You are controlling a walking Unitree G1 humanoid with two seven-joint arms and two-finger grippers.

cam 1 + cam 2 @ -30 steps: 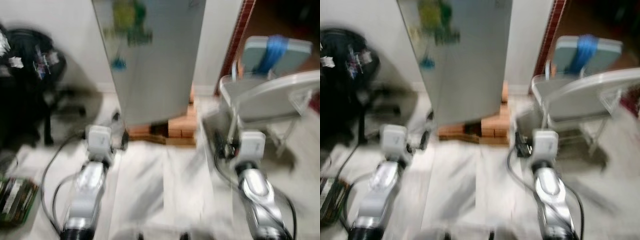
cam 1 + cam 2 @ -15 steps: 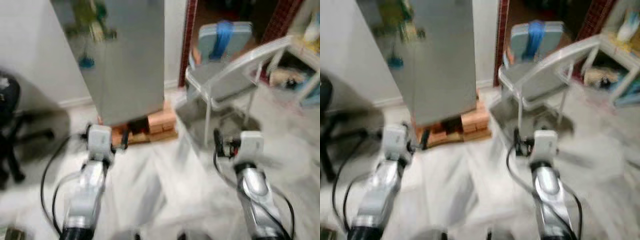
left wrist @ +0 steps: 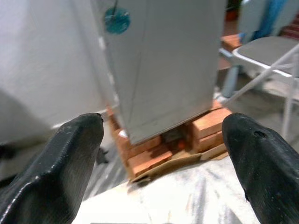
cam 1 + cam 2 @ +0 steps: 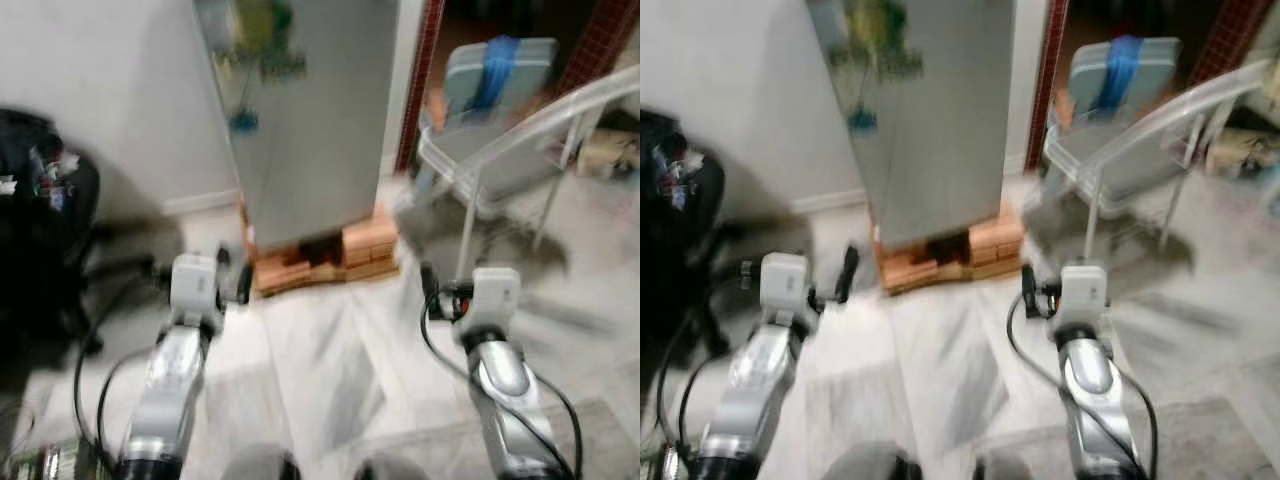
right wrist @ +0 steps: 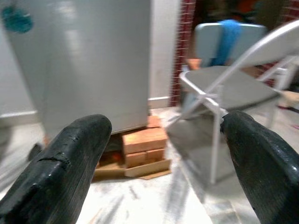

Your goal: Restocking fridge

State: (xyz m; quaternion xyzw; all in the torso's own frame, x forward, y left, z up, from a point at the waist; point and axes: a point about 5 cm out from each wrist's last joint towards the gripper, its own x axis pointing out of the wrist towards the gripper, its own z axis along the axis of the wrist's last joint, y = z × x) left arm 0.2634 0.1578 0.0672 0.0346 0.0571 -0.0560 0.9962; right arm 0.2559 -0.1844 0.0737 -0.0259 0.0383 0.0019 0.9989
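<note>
A tall grey fridge stands ahead with its door shut, raised on a stack of orange bricks. Green and blue magnets sit on its front. Both silver arms reach forward low over the pale marble floor, short of the fridge. In the left wrist view my left gripper is open, with nothing between its fingers; the fridge base shows beyond. My right gripper is open and holds nothing, aimed at the fridge's right corner and the bricks.
A grey folding chair with a blue cloth over its back stands right of the fridge, by a red-brick doorway. A black office chair is at the left against the white wall. Some packaging lies at the bottom left.
The camera swung right, then back left, so the whole scene shifted and is blurred. Both arms keep the same forward pose.
</note>
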